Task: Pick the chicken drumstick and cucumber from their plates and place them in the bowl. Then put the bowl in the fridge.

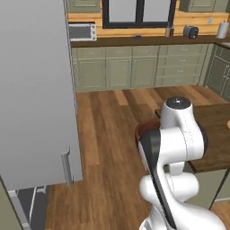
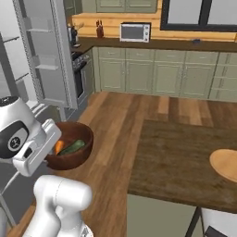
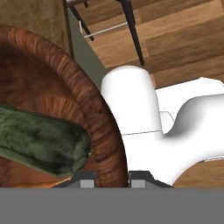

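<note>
My gripper [image 3: 113, 177] is shut on the rim of the reddish-brown bowl [image 2: 69, 159], one fingertip on each side of the wall. The bowl hangs in the air left of the table, beside my white arm. Inside it lies the dark-green cucumber [image 2: 74, 147] with the orange drumstick [image 2: 59, 146] next to it. The hand view shows the cucumber [image 3: 39, 142] close up against the bowl's wall [image 3: 94, 118]. A sliver of the bowl [image 1: 143, 130] peeks out behind the arm. The light-grey fridge door [image 1: 36, 90] stands open, its bar handle [image 1: 66, 167] low down. A tan plate [image 2: 227, 164] lies on the table.
The dark wooden table [image 2: 180, 157] lies to the right of the bowl. The fridge door's inner shelves [image 2: 46, 60] face me on the left. Olive cabinets [image 2: 139, 74] and a microwave line the far wall, a stove the left wall. Wooden floor [image 1: 112, 134] lies between.
</note>
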You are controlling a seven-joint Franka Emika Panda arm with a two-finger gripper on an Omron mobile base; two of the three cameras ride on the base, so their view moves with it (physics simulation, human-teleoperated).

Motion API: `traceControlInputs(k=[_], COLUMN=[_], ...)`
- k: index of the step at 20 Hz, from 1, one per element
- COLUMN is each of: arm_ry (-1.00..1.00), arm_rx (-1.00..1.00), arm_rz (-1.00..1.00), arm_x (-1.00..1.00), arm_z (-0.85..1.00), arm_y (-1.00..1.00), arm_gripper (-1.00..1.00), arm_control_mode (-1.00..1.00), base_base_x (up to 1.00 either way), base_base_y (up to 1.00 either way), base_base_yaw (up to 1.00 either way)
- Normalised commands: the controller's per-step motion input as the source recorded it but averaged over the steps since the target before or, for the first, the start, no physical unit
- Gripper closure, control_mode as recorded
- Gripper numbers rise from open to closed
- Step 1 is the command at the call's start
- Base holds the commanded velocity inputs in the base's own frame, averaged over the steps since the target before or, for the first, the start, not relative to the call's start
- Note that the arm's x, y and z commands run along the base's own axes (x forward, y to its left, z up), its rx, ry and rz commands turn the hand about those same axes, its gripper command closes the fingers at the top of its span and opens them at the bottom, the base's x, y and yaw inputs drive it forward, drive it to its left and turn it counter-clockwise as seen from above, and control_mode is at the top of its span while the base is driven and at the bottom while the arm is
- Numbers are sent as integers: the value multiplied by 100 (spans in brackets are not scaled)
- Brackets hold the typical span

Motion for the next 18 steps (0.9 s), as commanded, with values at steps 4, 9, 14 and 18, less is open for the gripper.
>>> traceControlInputs(k=[4, 9, 14, 18], arm_ry=[0, 0, 0, 0], arm_rx=[0, 0, 0, 0], arm_rz=[0, 0, 0, 0], arm_x=[0, 0, 0, 0], arm_z=[0, 0, 0, 0], arm_y=[0, 0, 0, 0], arm_gripper=[100, 100, 100, 100], arm_control_mode=[100, 100, 100, 100], base_base_x=[25, 59, 35, 6], base_base_y=[99, 57, -24, -35], base_base_yaw=[-4, 0, 0, 0])
